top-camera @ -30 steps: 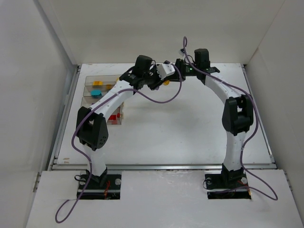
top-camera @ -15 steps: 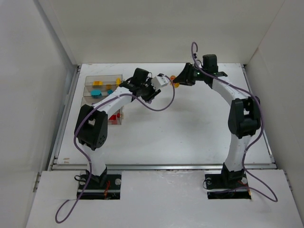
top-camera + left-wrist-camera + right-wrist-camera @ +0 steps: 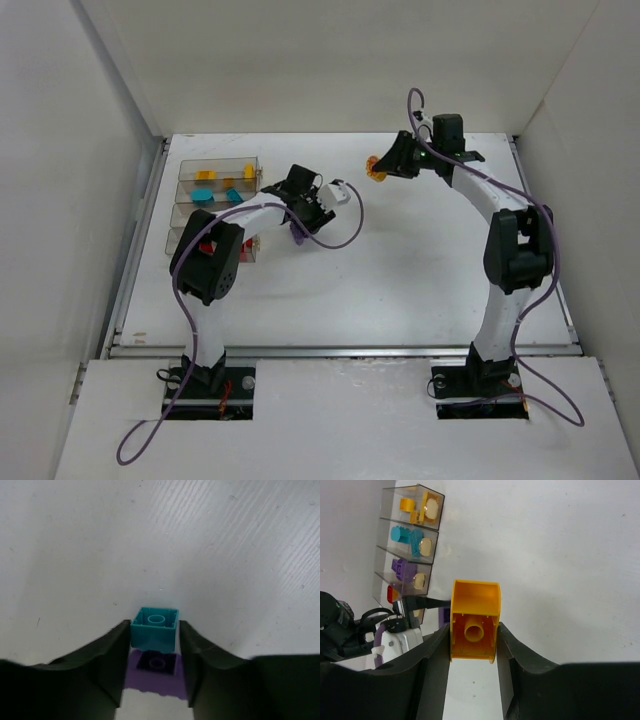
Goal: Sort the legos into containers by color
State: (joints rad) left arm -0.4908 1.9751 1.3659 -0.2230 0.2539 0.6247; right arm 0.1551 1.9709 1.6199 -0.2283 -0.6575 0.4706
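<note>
In the left wrist view my left gripper (image 3: 154, 630) is shut on a teal lego (image 3: 154, 628), hollow side facing out. A purple lego (image 3: 157, 672) sits right behind it between the jaws. From above, this gripper (image 3: 298, 228) hangs just right of the containers (image 3: 215, 205), purple showing at its tip. My right gripper (image 3: 473, 632) is shut on a yellow-orange lego (image 3: 474, 622), held over the back of the table (image 3: 373, 168). The four clear containers (image 3: 410, 545) hold yellow, teal, purple and red legos, one colour per bin.
White walls close in the table on the left, back and right. A purple cable (image 3: 335, 235) loops off the left arm over the table. The left arm's wrist (image 3: 395, 627) shows at the lower left of the right wrist view.
The two grippers were close together at the back centre and have drawn apart. The left went down and left toward the containers; the right went right with the yellow-orange lego.
</note>
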